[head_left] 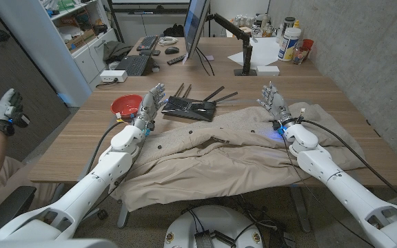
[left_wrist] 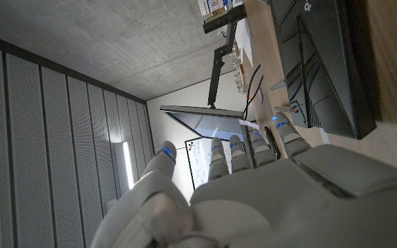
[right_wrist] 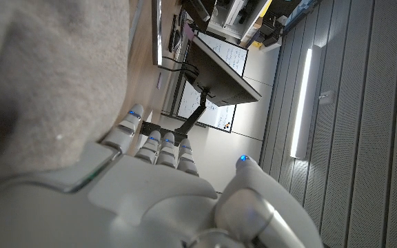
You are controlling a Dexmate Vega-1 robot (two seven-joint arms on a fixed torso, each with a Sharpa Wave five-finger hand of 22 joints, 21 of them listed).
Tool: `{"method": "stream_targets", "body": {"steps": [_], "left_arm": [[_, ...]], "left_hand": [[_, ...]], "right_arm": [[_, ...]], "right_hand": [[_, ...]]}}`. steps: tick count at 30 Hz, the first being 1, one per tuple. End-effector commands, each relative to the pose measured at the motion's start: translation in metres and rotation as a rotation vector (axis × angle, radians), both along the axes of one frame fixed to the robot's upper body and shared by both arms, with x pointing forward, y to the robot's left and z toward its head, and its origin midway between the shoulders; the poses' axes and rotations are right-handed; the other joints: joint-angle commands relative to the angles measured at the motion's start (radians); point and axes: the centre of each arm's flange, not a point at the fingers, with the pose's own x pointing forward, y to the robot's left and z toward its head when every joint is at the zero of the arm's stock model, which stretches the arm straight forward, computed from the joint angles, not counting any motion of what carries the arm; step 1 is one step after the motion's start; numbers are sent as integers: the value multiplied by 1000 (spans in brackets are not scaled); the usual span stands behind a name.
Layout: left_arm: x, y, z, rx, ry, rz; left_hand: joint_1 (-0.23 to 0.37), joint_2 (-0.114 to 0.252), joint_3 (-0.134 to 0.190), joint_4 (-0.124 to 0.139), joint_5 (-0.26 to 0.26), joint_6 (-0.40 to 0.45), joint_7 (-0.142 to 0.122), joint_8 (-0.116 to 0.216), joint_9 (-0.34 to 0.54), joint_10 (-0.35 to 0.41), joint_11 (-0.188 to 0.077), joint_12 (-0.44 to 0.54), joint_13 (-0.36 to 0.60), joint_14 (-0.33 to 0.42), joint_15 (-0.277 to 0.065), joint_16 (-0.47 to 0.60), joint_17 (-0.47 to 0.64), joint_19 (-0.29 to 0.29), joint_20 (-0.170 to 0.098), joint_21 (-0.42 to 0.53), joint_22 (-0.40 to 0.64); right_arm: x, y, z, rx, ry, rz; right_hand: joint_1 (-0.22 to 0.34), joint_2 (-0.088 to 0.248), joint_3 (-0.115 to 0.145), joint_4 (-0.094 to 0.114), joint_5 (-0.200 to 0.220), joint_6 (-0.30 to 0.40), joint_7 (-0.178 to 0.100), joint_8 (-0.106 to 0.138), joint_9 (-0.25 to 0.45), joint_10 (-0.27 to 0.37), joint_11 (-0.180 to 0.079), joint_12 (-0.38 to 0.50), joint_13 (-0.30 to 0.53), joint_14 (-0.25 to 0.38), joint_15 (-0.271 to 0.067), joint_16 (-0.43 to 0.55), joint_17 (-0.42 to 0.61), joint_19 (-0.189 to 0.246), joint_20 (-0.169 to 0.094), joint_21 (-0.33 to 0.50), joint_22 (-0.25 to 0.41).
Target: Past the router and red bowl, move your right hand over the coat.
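coat: beige fabric, spread rumpled across the lower centre of the head view, hem hanging over the near table edge. Judged soft, light, floppy; will bunch and drag rather than slide. Best take a fold or the edge, not the flat middle.
right hand: right of centre, raised at the coat's far right edge, palm upright, fingers apart and extended, holding nothing.
left hand: left of centre, fingers spread, empty, between bowl and router.
router: black, antennas up, upper centre, just beyond the coat.
red bowl: left of router, beside left hand.
step: judged hover only, no grasp needed.
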Motion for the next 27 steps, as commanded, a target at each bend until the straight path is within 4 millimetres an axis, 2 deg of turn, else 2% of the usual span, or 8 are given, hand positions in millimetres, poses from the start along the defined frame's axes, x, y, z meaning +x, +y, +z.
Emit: {"method": "stream_targets", "body": {"steps": [1, 8, 27], "left_arm": [[-9, -1, 0, -7, -19, -11], [-8, -2, 1, -7, -18, -11], [-8, -2, 2, -8, -27, -12]], "left_hand": [[10, 0, 6, -1, 3, 9, 1, 5, 1, 0, 7, 7, 1, 0, 7, 7, 5, 0, 9, 5, 5], [9, 0, 6, -1, 3, 9, 1, 5, 1, 1, 8, 8, -1, -1, 7, 7, 4, 1, 6, 1, 5], [7, -1, 7, -3, 3, 12, 4, 5, 1, 0, 9, 8, -7, -3, 6, 7, 3, 3, 0, -6, 5]], "right_arm": [[-4, 8, -6, -10, 3, 5], [-6, 3, 2, -26, -10, -6], [-19, -3, 4, -39, -25, -23]], "right_hand": [[9, 3, 6, -1, 7, 7, 0, 8, 5, 0, 7, 5, 5, -5, -2, 4, 3, 6, 1, 4, 2], [8, 3, 6, -1, 7, 6, 0, 8, 4, 1, 8, 5, 5, -6, -2, 4, 1, 5, 1, 4, 2], [7, 2, 5, -2, 8, 4, -1, 9, 4, -3, 7, 4, 5, -8, -2, 5, -2, 3, 1, 5, 2]]}}
